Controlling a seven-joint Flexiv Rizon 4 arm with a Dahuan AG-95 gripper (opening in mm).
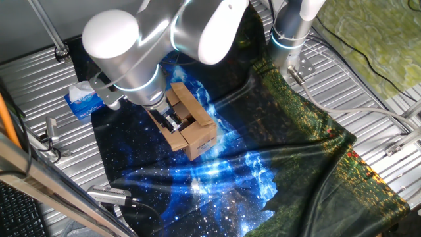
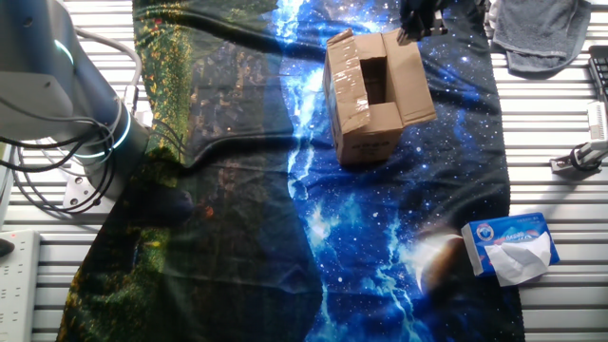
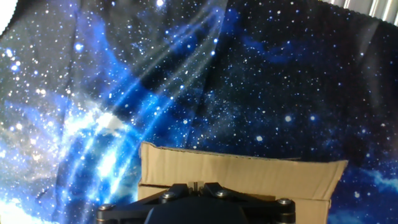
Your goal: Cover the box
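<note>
One box (image 1: 191, 125), brown cardboard, sits directly below the pincer (image 1: 172, 123) on a galaxy-print cloth (image 1: 263, 164), top partly open. Pincer spread: closed, by a flap of the box; cannot tell whether the flap is held. Cloth lies bare beyond the box's edges. One tissue box (image 1: 84, 100) sits well apart, across the cloth's edge, partly on the ribbed worktop (image 1: 39, 85).

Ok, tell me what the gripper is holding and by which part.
Cannot be told: the gripper sits at the cardboard box by a flap, but whether its fingertips hold that flap does not show in any view.
</note>
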